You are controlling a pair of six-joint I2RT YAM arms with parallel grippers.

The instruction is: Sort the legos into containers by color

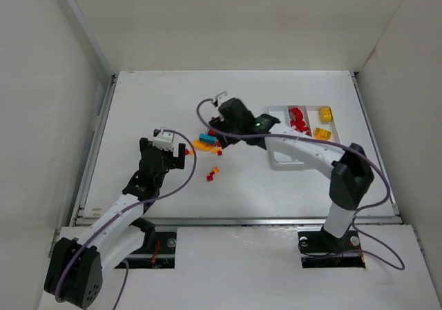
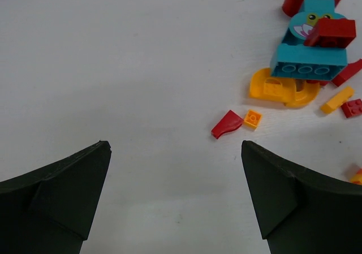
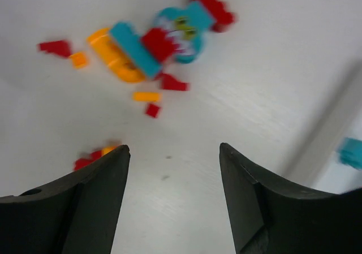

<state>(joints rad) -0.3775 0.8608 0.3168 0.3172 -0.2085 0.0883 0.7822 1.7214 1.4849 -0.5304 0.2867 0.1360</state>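
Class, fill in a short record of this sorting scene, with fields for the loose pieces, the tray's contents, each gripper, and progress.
loose pile: red and orange pieces around a teal brick, left of the tray
tray: red legos in one compartment, yellow legos in the next one to the right
left gripper: open, nothing between its fingers
right gripper: open, nothing between its fingers
progress: sorting not finished
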